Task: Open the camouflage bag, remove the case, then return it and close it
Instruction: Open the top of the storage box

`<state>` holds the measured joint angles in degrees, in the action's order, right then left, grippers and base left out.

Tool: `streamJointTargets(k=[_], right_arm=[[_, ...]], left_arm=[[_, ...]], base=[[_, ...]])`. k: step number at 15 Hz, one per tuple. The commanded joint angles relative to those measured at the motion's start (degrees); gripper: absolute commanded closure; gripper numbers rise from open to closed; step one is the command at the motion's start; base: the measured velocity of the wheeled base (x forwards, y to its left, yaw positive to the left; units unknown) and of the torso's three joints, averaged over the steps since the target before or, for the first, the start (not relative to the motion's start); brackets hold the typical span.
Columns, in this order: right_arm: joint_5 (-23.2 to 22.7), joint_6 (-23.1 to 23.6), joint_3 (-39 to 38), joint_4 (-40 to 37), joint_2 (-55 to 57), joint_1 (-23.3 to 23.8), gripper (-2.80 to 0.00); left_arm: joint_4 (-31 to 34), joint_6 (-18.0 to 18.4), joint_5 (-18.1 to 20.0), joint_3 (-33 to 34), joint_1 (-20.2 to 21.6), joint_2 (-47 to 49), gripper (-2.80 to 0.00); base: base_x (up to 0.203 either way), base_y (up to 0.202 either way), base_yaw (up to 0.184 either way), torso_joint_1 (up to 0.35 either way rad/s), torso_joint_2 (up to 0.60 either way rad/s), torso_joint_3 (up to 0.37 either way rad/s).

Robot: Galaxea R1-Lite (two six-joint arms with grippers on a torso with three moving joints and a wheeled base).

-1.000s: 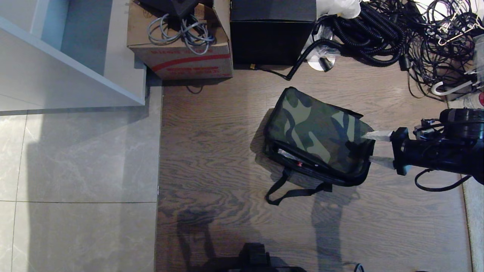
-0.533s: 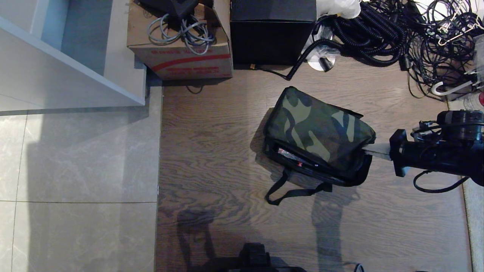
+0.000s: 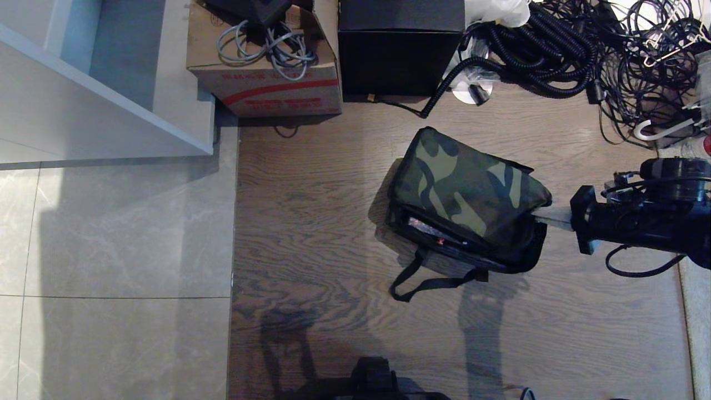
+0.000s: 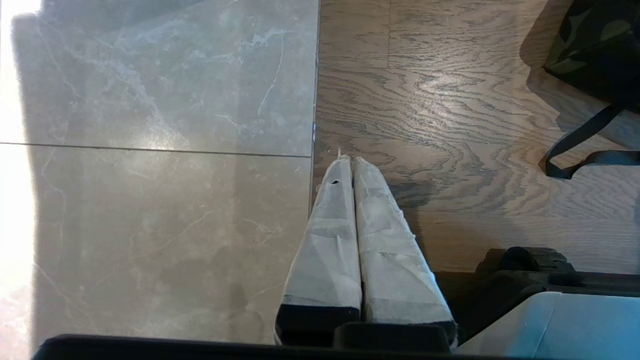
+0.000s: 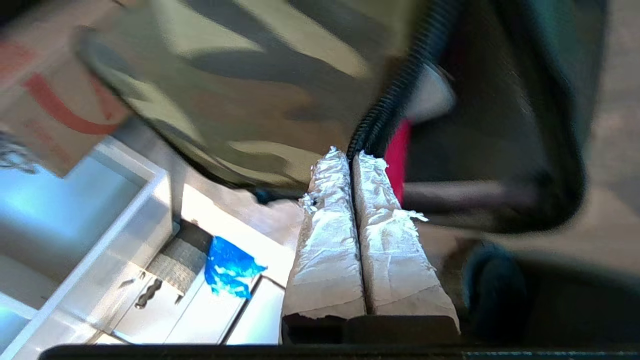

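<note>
We see the soft rectangular camouflage bag of green, brown, black and tan fabric lying on the wood-grain floor, a little toward three o'clock from the middle of the head view. Its top flap is lifted along the near edge, leaving a dark gap where something red and silver shows. A black strap loops out on the floor at its six o'clock side.

The right gripper reaches in from three o'clock, its white-wrapped fingers pressed together at the bag's three o'clock edge, under the flap's corner. From the head view alone we cannot say what they hold. The right wrist view brings us closer: the two wrapped fingers are closed side by side with their tips at the black zipper track bordering the camouflage flap, and red shows inside the opening beyond. That view is blurred, so we cannot tell whether fabric or a pull is pinched.

The left wrist view shows what the head view lacks: the left gripper, closed and empty, hanging above the seam between grey tile and wood.

At twelve o'clock stand a brown cardboard carton and a black box, with tangled black cables toward two o'clock.
</note>
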<state>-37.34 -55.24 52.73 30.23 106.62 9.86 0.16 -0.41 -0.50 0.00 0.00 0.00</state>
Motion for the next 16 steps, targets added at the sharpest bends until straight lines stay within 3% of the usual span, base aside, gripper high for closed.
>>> streamJointTargets(k=[1,5,9,11,12,16], right_arm=[[-0.03,-1.58,3.27,0.10,-1.33,0.47,0.00],[-0.11,-13.80,14.01,-0.29,-2.13,3.31,0.00],[2.67,-14.55,19.92,0.46,-1.09,6.29,0.00],[3.75,-12.05,19.96,3.22,-0.39,6.78,0.00],[3.89,-9.29,19.04,4.56,-0.04,6.90,-2.80],[6.98,-5.74,16.36,11.03,1.10,7.01,-2.80]], left_arm=[[0.02,-0.03,-0.03,0.00,0.00,0.00,0.00],[0.02,-0.03,-0.03,0.00,0.00,0.00,0.00],[0.02,-0.03,-0.03,0.00,0.00,0.00,0.00],[0.02,-0.03,-0.03,0.00,0.00,0.00,0.00],[0.02,-0.03,-0.03,-0.04,0.00,0.00,0.00],[0.02,-0.03,-0.03,-0.08,0.00,0.00,0.00]], base=[[0.000,0.000,0.000,0.000,0.00,0.000],[0.000,0.000,0.000,0.000,0.00,0.000],[0.000,0.000,0.000,0.000,0.00,0.000],[0.000,0.000,0.000,0.000,0.00,0.000],[0.000,0.000,0.000,0.000,0.00,0.000],[0.000,0.000,0.000,0.000,0.00,0.000]])
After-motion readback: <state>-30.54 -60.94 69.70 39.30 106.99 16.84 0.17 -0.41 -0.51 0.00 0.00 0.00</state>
